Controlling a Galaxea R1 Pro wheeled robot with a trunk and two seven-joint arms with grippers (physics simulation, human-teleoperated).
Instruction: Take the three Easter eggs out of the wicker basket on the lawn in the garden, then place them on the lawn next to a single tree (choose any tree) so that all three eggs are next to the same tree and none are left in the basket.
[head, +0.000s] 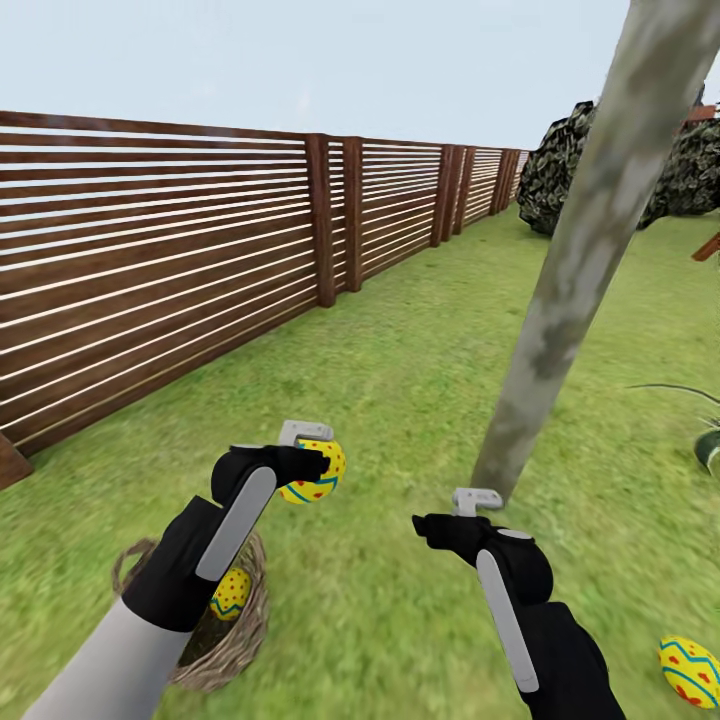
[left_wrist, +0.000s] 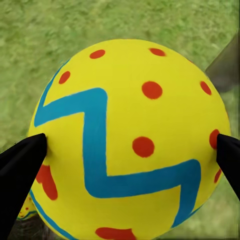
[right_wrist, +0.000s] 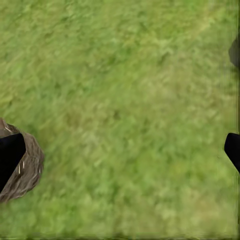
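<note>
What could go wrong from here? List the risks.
1. The left gripper holds an egg in the air; if it slips, it could land away from the tree.
2. One egg sits in the basket under the left arm, which could knock the basket.
3. The egg on the grass lies near the right arm.

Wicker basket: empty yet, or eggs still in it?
Not empty. One yellow zigzag egg lies inside the brown wicker basket; the left gripper holds another above the grass, a third lies on the lawn.
</note>
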